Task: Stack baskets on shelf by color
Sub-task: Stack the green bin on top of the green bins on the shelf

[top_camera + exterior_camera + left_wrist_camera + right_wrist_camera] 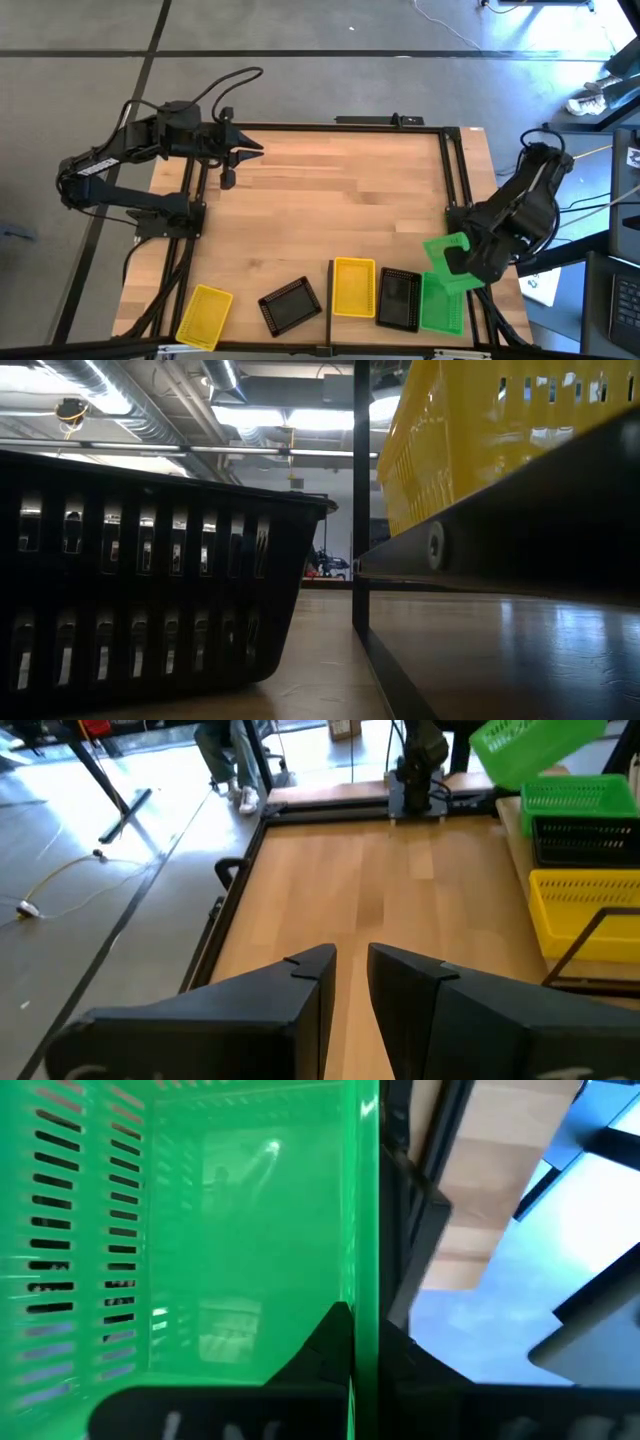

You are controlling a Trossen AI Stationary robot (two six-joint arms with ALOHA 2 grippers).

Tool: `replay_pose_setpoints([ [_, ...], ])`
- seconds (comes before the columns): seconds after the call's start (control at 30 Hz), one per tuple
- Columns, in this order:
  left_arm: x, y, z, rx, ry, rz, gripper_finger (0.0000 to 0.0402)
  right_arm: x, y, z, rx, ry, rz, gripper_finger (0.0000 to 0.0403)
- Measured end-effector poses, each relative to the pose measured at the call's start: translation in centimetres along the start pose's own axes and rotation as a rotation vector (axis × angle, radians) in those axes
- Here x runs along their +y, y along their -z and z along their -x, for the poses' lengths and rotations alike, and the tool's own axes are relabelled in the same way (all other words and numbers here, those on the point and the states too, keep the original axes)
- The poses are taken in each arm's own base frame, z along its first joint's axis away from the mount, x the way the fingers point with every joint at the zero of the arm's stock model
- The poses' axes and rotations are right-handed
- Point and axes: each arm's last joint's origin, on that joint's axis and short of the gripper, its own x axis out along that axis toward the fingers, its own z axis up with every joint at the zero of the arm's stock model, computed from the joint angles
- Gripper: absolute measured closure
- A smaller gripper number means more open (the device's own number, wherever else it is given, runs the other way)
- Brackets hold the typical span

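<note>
Gripping a green lattice-walled plastic basket [445, 248] by its wall, right hand [462, 262] is holding it above the green stack [441, 305]; left hand [248, 153] idling nearly closed, empty. Yellow basket [204, 316] and black basket [290, 304] are lying loose on the counter [330, 200].

No legible text, label, brand, number or sign appeared in any view. Pale markings on the left arm's dark link [97, 168] and on the dark wrist housings were too blurred to read.
</note>
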Motion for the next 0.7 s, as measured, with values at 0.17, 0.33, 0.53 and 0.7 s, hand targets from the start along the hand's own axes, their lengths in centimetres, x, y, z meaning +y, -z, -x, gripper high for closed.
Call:
replay_pose_setpoints([
  [0.17,0.1,0.0,-0.6,0.018,-0.027,-0.021,0.0347,0.9,0.8,-0.6,0.022,0.024,0.001,0.0403],
  [0.33,0.2,-0.1,-1.4,0.020,-0.035,-0.047,0.0347,1.1,1.5,0.3,0.054,0.008,0.011,0.0403],
  [0.53,0.7,-0.1,-2.0,0.024,-0.049,-0.047,0.0347,1.5,2.3,1.9,0.126,-0.039,0.023,0.0403],
  [0.7,0.7,0.0,-2.4,0.040,-0.048,-0.066,0.0347,2.0,2.9,2.1,0.202,-0.081,0.047,0.0403],
])
